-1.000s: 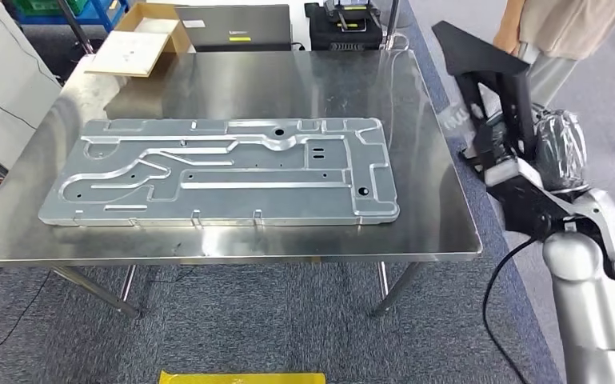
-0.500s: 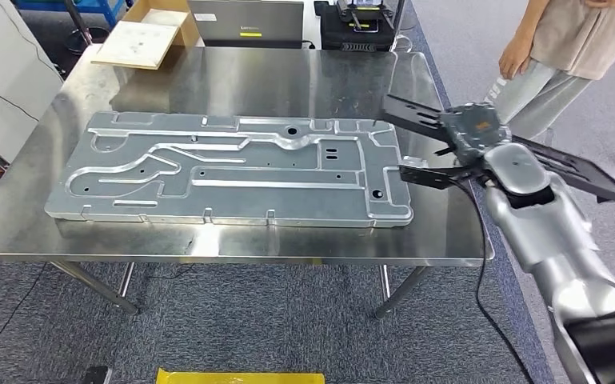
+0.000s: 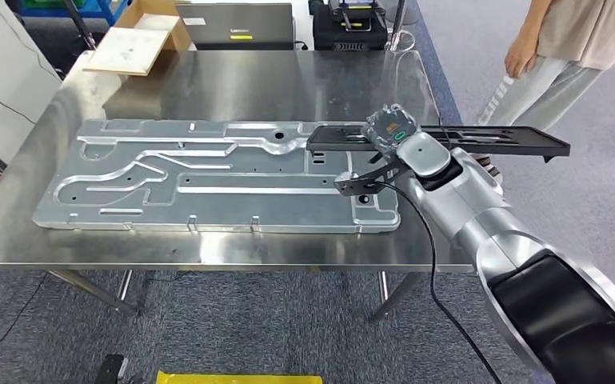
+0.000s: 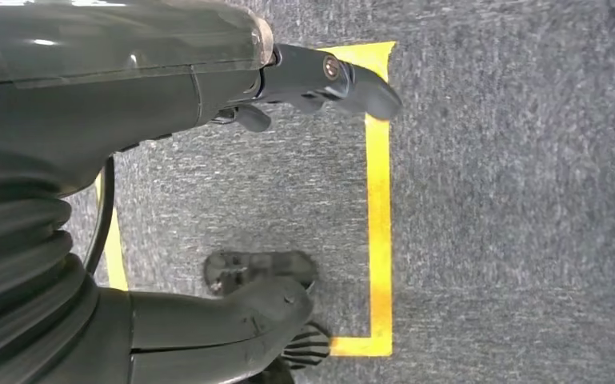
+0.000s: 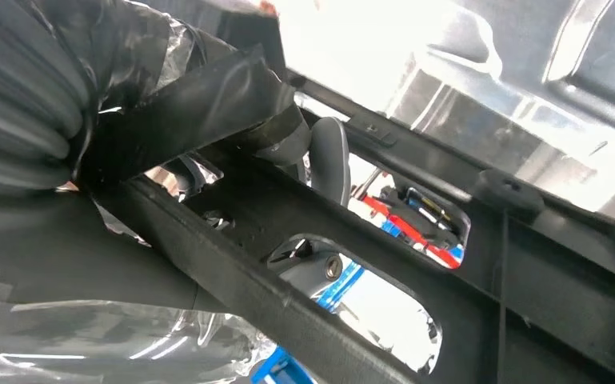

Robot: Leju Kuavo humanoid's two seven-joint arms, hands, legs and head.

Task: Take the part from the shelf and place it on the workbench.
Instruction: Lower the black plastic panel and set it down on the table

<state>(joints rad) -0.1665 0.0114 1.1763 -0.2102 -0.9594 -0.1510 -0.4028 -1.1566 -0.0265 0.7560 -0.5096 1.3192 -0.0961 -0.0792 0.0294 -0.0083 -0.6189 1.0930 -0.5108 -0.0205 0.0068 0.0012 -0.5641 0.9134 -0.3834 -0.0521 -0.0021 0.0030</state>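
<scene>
Left hand: the left hand [image 4: 288, 88] is seen hanging over grey carpet marked with yellow tape [image 4: 377, 200]; nothing is held, and its fingers are spread apart.
Right hand: the right hand [image 3: 390, 132] is closed around the black part [image 3: 480, 140], gripped left of the middle of the part's length.
Part position: the long black frame is held roughly level above the far right corner of the grey metal panel [image 3: 208, 172], one end over the panel, the other reaching out past the desk [image 3: 288, 80] edge toward a person [image 3: 560, 48].
Step in hand: lowering and setting down is judged to be next.
How to do it well: the part should be kept level and brought fully over the desk before release, so no end overhangs; the panel's raised ribs should be allowed for, and the person's side kept clear.
Containers: beyond the panel, an open cardboard box [image 3: 148, 16] is seen at the far edge, a pale flat sheet [image 3: 128, 50] lying before it; its contents cannot be told.
</scene>
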